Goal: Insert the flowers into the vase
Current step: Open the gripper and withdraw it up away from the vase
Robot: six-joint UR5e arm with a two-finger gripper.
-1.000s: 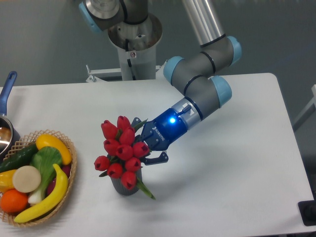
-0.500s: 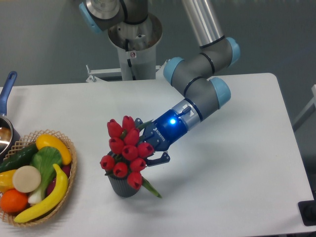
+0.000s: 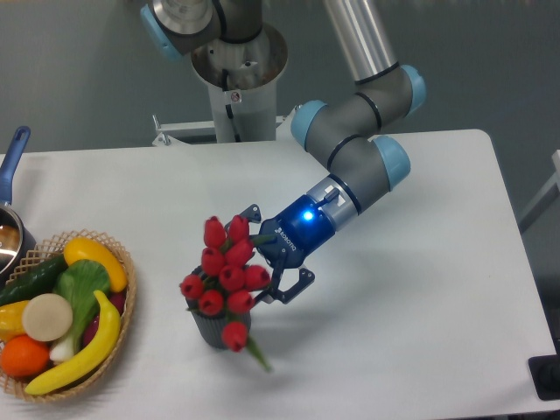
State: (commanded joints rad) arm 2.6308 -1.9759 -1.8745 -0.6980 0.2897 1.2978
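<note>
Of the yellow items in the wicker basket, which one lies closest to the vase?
The banana: its long curved body lies along the basket's right edge, facing the vase. The rounder yellow pepper sits farther back.

I see the vase (image 3: 219, 328) standing on the tabletop (image 3: 420, 289), left of centre and toward the front edge. The flowers (image 3: 226, 271) sit in its mouth, heads above and partly in front of it. The pincer (image 3: 273, 254) lies just right of the flowers, arm reaching in from behind right. A wicker basket (image 3: 122, 302) of produce sits well left of the vase at the tabletop's left edge; a pot (image 3: 10, 229) lies behind it. The robot pedestal (image 3: 236, 83) stands behind the tabletop.
</note>
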